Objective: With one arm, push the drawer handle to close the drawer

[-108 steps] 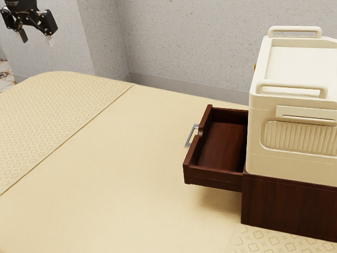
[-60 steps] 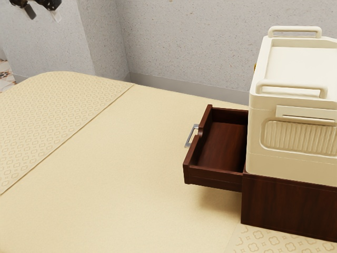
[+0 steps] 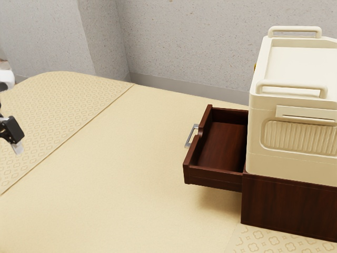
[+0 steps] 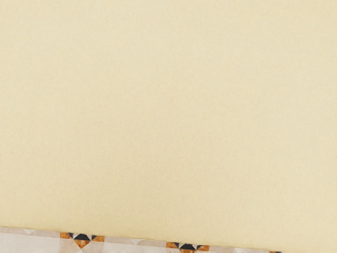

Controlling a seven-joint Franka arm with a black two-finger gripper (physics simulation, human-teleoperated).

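Drawer [image 3: 215, 176]: open, jutting from cabinet [image 3: 287, 203].
Gripper [image 3: 12, 139]: well apart from handle [image 3: 189, 136]; cannot tell whether spread or pressed together.
Risk: jamming askew or slipping past, if pushing off-centre.
Table [image 3: 116, 168]: cream, plain beside patterned bands.
Room: speckled grey wall [image 3: 184, 47], patterned floor tiles [image 4: 82, 239].

Drawer [image 3: 224, 145] is a deep reddish brown with a plain silvery grey handle [image 3: 190, 136], and the cabinet [image 3: 287, 205] matches that dark wood look, faint grain and all. Box [image 3: 295, 166] is all cream, with vertical ribbing on its side panel. Desk [image 3: 131, 158] is pale buttery yellow, plain in the middle, with rows of small tan outlined motifs on one section and bigger clover-ish ones on another. Wall [image 3: 184, 47] is speckled grey. Floor [image 4: 31, 241] is off-white tile with orange and near-black triangles. Gripper's [image 3: 13, 132] mostly black.
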